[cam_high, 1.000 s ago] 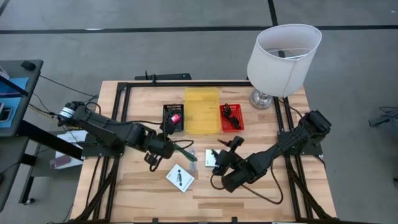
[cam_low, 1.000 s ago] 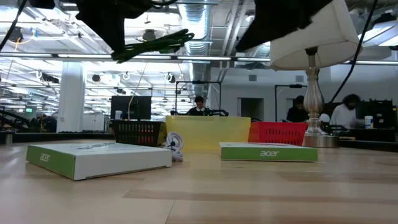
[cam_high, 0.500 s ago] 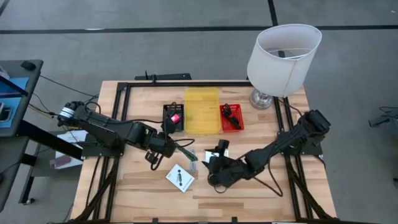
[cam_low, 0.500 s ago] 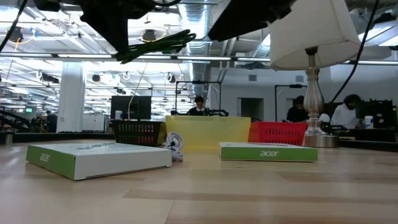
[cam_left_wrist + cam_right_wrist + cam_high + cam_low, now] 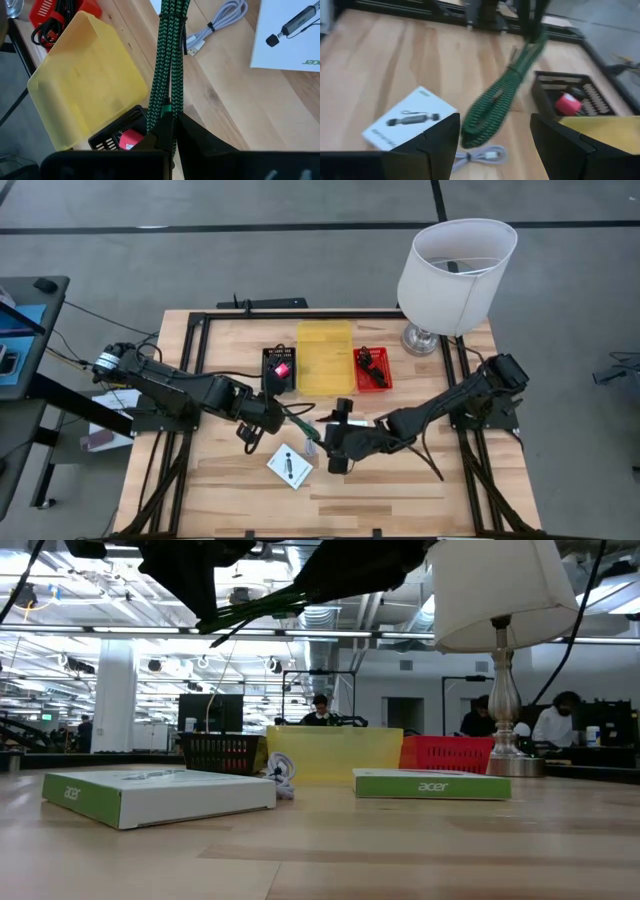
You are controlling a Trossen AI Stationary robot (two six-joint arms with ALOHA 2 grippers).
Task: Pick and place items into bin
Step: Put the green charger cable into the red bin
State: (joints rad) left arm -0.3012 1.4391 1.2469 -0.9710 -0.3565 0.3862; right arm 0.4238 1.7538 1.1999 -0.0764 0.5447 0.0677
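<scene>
The left gripper (image 5: 268,412) is positioned above the middle of the table (image 5: 230,490), in front of the black bin (image 5: 278,370), with its jaws clamped together on one end of the green braided cable (image 5: 170,60). The cable is held clear of the table surface and extends from the gripper toward the right arm; in the low view it is seen as a green bundle (image 5: 265,608) suspended well above the tabletop. The right gripper (image 5: 492,132) is located just beside the free end of the cable – its fingers (image 5: 437,145) are spread wide apart, with the cable end lying between and ahead of them, but whether it is touched cannot be told. In the high view the right gripper (image 5: 335,448) is seen near the table's centre, over one of the white boxes. A second white box (image 5: 290,467), printed with a black device, lies flat nearer the front edge. A pale coiled cable (image 5: 220,22) lies on the wood beside a white box. At the far side three bins stand in a row – the black bin holds a pink-red item (image 5: 131,139), the yellow bin (image 5: 325,358) is in the middle, and the red bin (image 5: 372,368) contains black cords. A lamp with a white shade (image 5: 455,270) stands at the far right corner.
</scene>
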